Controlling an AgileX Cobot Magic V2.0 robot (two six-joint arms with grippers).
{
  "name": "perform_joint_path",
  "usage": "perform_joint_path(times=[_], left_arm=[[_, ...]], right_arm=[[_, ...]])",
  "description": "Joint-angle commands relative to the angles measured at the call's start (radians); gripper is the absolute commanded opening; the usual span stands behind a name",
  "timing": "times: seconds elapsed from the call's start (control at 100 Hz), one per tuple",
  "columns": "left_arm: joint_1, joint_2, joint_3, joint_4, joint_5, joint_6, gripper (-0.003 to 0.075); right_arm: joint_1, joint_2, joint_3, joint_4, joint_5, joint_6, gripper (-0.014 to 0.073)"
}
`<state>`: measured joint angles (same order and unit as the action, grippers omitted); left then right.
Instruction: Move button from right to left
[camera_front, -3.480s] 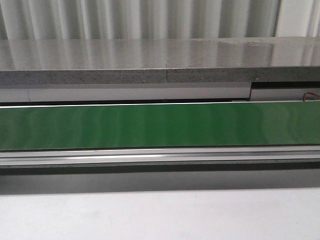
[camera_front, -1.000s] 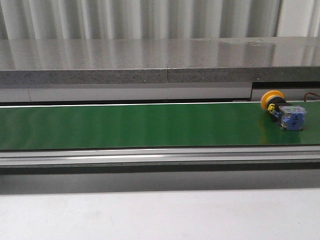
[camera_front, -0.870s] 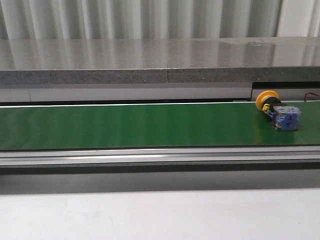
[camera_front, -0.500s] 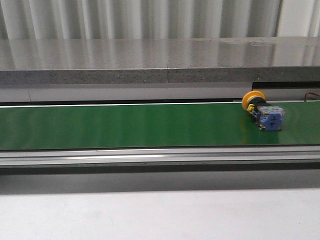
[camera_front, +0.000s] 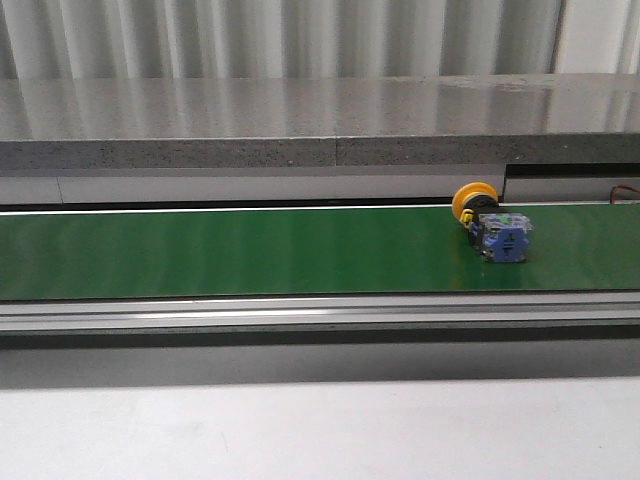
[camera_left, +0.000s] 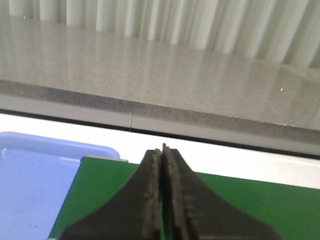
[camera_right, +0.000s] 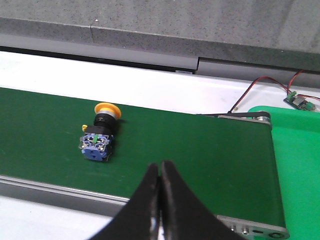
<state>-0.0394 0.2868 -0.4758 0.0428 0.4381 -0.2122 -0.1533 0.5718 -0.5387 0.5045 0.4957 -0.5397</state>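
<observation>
The button (camera_right: 101, 134) lies on its side on the belt (camera_right: 190, 150). It is ahead of the right pincer (camera_right: 159, 185) and to its left, well apart from it, with its cap toward the far edge of the belt and its block toward the near edge. The right pincer hangs over the near edge of the belt. Behind the belt runs a raised bench (camera_front: 300, 120). The left pincer (camera_left: 161, 170) is above the left end of the belt, and a tray (camera_left: 30, 185) sits just beside this end, to the left of that pincer.
</observation>
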Motion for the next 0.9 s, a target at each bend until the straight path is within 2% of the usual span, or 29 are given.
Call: perform_joint_path(times=[0.0,0.26,0.56,0.7,0.79,0.89], left_arm=[[-0.008,0.124,-0.147,-0.015,0.024,0.000,-0.0020],[-0.008,0.368,-0.349,-0.043,0.189,0.000,-0.0020],[-0.008,0.511,-0.361,-0.043,0.330,0.002,-0.0020],[-0.008,0.541,-0.361,-0.043,0.339,0.078,-0.0010],[-0.008,0.546,-0.361,-0.043,0.339,0.078,0.0068],[-0.008,0.545,-0.361,-0.043,0.337,0.078,0.0240]], right_arm=[[0.003,0.000,-0.028,0.008,-0.059,-0.012,-0.0067],[0.003,0.000,-0.028,0.008,-0.059,-0.012,-0.0067],[0.003,0.000,-0.028,0.008,-0.059,-0.012,-0.0067],[0.003,0.000,-0.028,0.008,-0.059,-0.012,-0.0067],[0.003,0.000,-0.028,0.008,-0.059,-0.012,-0.0067],[0.003,0.000,-0.028,0.008,-0.059,-0.012,-0.0067]])
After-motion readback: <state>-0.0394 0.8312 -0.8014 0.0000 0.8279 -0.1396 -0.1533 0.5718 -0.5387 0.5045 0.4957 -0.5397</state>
